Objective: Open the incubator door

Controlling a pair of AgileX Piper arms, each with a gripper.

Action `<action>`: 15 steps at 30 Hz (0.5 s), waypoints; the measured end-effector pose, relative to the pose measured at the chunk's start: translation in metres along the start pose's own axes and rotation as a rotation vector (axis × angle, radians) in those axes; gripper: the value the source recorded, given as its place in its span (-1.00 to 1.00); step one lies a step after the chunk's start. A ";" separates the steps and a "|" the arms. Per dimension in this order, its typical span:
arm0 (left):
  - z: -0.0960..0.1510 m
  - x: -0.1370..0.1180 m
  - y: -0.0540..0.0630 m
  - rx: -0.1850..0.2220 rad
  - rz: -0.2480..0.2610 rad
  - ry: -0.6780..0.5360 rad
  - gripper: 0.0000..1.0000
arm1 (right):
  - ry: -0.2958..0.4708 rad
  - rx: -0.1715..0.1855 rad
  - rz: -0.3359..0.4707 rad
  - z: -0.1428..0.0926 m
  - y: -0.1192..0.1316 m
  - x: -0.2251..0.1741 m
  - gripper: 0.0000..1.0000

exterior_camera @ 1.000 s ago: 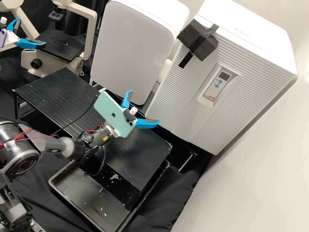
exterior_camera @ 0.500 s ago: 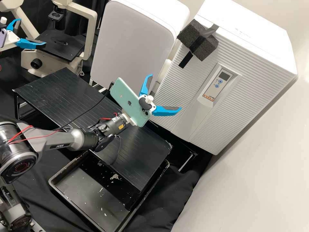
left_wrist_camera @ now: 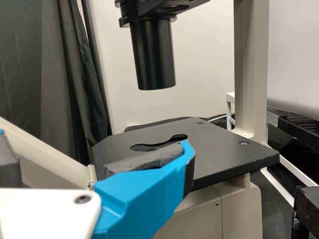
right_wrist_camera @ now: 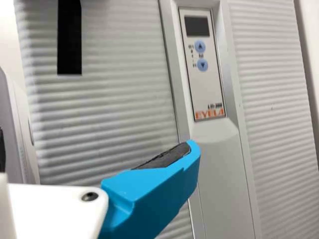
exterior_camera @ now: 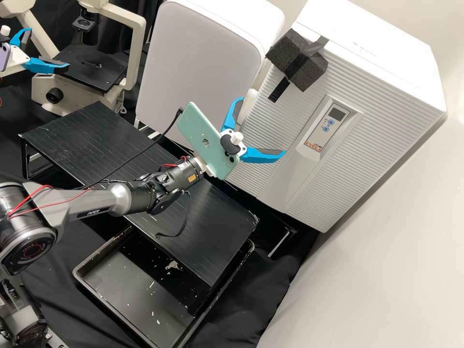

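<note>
The white incubator (exterior_camera: pixel 377 96) stands at the right, its ridged door (exterior_camera: pixel 270 145) shut flush against the body. A control panel (exterior_camera: pixel 325 126) sits in the door's smooth centre strip. My right gripper (exterior_camera: pixel 263 125) is open and empty before the door's left lower part; one finger overlaps the ridges, touching or not I cannot tell. In the right wrist view the gripper (right_wrist_camera: pixel 97 144) has one finger across the ridged door (right_wrist_camera: pixel 114 114), below the control panel (right_wrist_camera: pixel 207 64). My left gripper (exterior_camera: pixel 48 48), open and empty, is over the microscope at the far left; the left wrist view shows that gripper (left_wrist_camera: pixel 94 139) too.
Dark foam blocks (exterior_camera: pixel 297 58) with a black strap hang at the incubator's top front edge. Left of it stands a white rounded cabinet (exterior_camera: pixel 198 67). A black slatted stand (exterior_camera: pixel 92 140) lies beneath the right arm, with a black tray (exterior_camera: pixel 140 290) nearer. The microscope stage (exterior_camera: pixel 89 67) is beside the left gripper.
My right gripper has moved right and up in the high view, away from over the black stand to the incubator's front, its fingers staying open. The left gripper has stayed still.
</note>
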 end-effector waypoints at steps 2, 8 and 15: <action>0.000 0.000 0.000 0.000 0.000 0.000 1.00 | 0.006 -0.007 0.002 -0.002 0.000 0.001 1.00; 0.000 0.000 0.000 0.000 0.000 0.000 1.00 | 0.009 -0.033 0.005 -0.005 -0.002 0.004 -1.00; 0.000 0.000 0.000 0.000 0.000 0.000 1.00 | -0.017 -0.033 0.002 0.000 -0.004 0.005 -1.00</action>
